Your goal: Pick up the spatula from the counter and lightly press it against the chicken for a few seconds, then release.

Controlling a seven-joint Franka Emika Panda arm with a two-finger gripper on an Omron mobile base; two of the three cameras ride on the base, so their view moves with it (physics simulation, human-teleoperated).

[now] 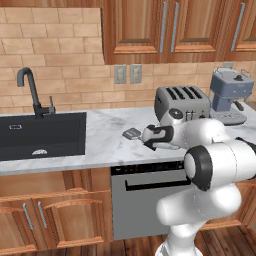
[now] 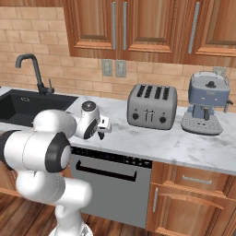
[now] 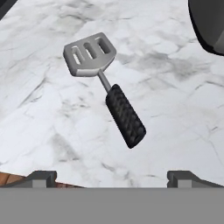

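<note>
Bench [image 1: 100, 145] of white marble; sink [image 1: 40, 132] at left, toaster [image 1: 181, 102] and coffee machine [image 1: 229, 95] against brick wall [image 1: 60, 55]. Spatula [image 3: 114, 98] lies flat on bench beneath tool [image 3: 113, 177]. Tool jaws wide, holding nothing.

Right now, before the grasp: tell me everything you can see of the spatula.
The spatula lies flat on the white marble counter. It has a grey, metal-looking head with three slots, a thin neck and a black ribbed handle, and it looks whole. In the hand view the head points up-left and the handle runs down-right. Only the counter touches it; the gripper hangs above, jaws open, clear of it.
</note>
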